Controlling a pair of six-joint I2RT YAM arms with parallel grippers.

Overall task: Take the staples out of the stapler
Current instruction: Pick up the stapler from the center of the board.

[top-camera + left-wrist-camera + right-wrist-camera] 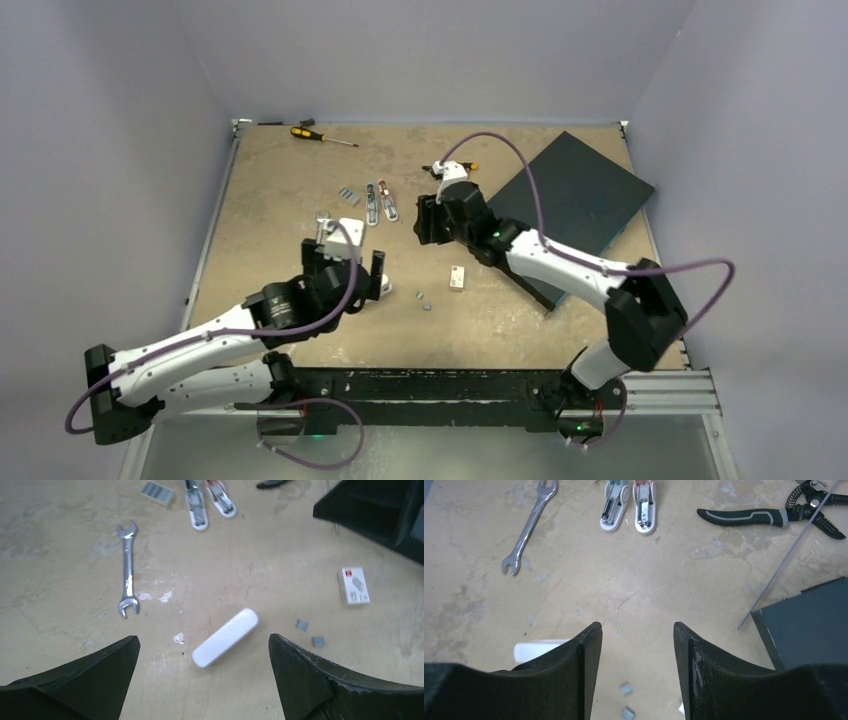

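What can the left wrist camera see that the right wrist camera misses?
Only the left wrist view: a ribbed block of staples beside the staplers, and the small white box shown whole. Only the right wrist view: the pliers along their length, and a dark board. Both: the wrench, the two staplers, two loose staple bits, and a white oblong piece, partly hidden in the right view.

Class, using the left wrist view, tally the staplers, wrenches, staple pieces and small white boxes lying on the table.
Staplers: 2
Wrench: 1
Staple pieces: 3
Small white box: 1
Total: 7
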